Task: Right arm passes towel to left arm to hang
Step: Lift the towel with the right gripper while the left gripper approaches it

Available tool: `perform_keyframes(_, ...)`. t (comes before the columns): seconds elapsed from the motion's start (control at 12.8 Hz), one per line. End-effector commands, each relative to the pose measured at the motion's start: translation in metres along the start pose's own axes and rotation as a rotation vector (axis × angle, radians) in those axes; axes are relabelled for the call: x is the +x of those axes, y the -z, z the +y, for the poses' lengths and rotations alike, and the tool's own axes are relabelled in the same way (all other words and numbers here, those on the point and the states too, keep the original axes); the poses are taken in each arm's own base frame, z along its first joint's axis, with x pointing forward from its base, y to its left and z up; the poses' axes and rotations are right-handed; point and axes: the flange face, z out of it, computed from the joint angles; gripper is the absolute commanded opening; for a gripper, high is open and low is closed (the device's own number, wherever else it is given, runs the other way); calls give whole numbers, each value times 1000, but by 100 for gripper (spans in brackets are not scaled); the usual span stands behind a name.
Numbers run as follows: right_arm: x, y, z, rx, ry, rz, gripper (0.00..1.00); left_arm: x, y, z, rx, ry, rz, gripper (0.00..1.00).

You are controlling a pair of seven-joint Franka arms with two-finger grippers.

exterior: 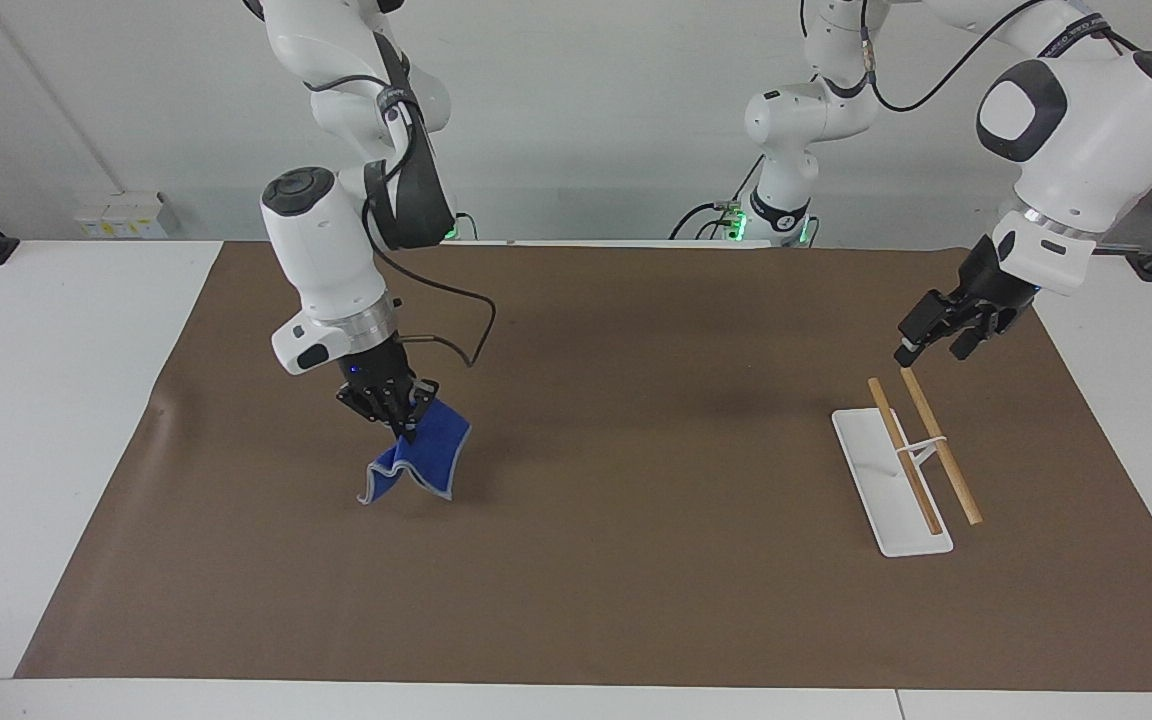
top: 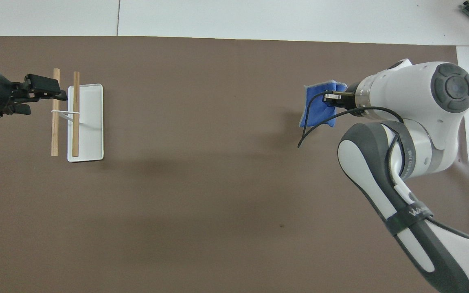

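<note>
The right gripper has its jaws pinching the towel by one upper edge. The cloth hangs clear above the brown mat, toward the right arm's end of the table, at about 9 o'clock in the facing view. The left gripper hangs with jaws spread over the rack, at about 3 o'clock. For a good handover, carry the towel level toward mid-table, keep a free edge exposed, and release only once the left jaws close.

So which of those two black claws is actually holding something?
The right gripper, the one with the small blue light: it is shut on the blue towel. The left gripper is open and empty.
</note>
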Motion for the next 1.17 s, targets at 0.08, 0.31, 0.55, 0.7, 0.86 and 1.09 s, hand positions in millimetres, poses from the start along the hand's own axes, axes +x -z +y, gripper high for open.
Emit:
perform_keyframes(0.08,-5,25,-38,108,-146,-12,0,-41,-21,33,-120,254,61,100)
perform_keyframes(0.31,-20,42,-70,189,-214,-39,0,-61,-34,69,-198,500,107,100)
perform_keyframes(0.55,-34,50,-98,305,-261,-93,0,-72,-51,93,-276,662,105,100)
perform_keyframes(0.7,-44,54,-114,347,-280,-119,0,-83,-66,106,-339,753,80,100)
perform_keyframes(0.86,-59,56,-140,374,-293,-125,0,-98,-73,123,-403,852,77,100)
perform_keyframes(1.09,-70,59,-162,436,-325,-128,0,-123,-79,153,-443,986,27,100)
